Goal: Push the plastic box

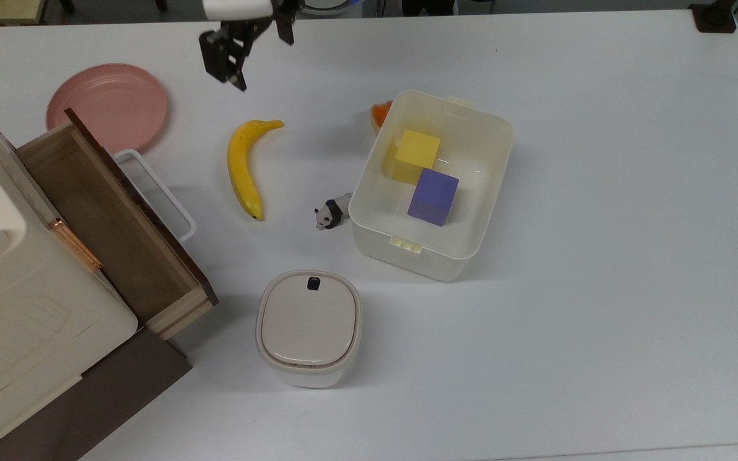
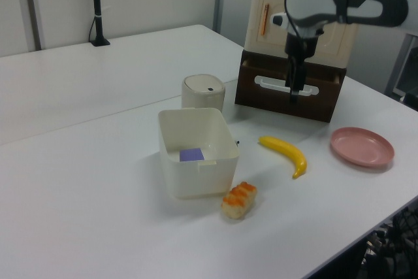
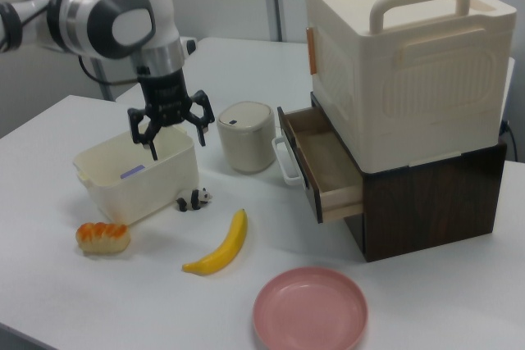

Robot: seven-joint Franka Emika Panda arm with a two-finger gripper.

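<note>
Hovering above the white bench (image 1: 599,320), the gripper (image 3: 177,138) hangs in the air with its fingers (image 3: 153,150) spread wide and nothing between them; in the top view it sits near the upper edge, just past the banana's upper end and to the right of the pink plate (image 1: 107,105), well apart from the plastic box (image 1: 432,186). That lidless tub stands on the bench near the middle of the top view, slightly turned, with a yellow cube (image 1: 416,149) and a purple cube (image 1: 434,196) side by side inside it. A small panda figure (image 1: 332,212) lies just beside the box's wall on the top view's left, and an orange-topped bread roll (image 2: 239,200) rests just beside the box's short end. The squarish container with the beige lid (image 1: 309,327) stands near the box, toward the top view's bottom. At the top view's left, the cream cabinet (image 3: 406,63) has its wooden drawer (image 1: 113,224) pulled open.
</note>
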